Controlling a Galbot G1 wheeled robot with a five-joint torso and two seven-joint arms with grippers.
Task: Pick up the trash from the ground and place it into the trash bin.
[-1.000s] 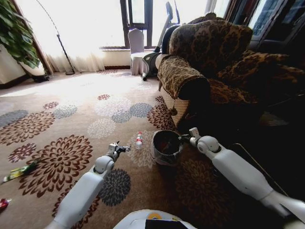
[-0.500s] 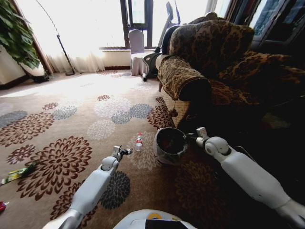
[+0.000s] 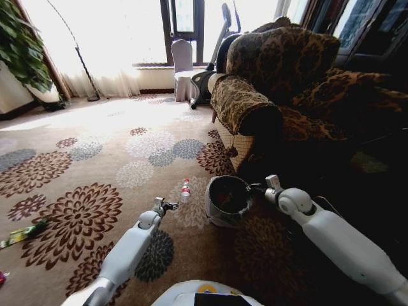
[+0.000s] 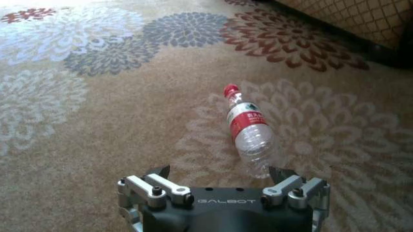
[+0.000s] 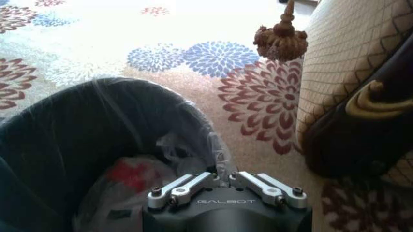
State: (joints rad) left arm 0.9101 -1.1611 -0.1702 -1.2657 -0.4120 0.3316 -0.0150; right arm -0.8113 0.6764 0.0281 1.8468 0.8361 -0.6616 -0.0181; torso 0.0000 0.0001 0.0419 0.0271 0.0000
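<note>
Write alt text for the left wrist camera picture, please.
A clear plastic bottle with a red cap and red label lies on its side on flowered carpet, just ahead of the robot's open left gripper. A sofa's quilted base crosses the far corner.

From my station I see a beige carpet point(image 3: 108, 134) printed with large flowers in maroon, grey-blue and pale white, running back to a bright window wall point(image 3: 115, 32). Daylight pours through sheer curtains point(image 3: 102, 80) and washes out the far floor. A dark-framed window is set at the middle of that wall, with a white-covered chair point(image 3: 183, 64) before it. A thin black floor lamp point(image 3: 80, 54) arcs up near the curtains, and a leafy green plant point(image 3: 22, 44) fills the far left corner. On the right sits a big armchair point(image 3: 280, 76) in brown leopard-like fabric, a tassel point(image 5: 282, 39) hanging off its arm.
</note>
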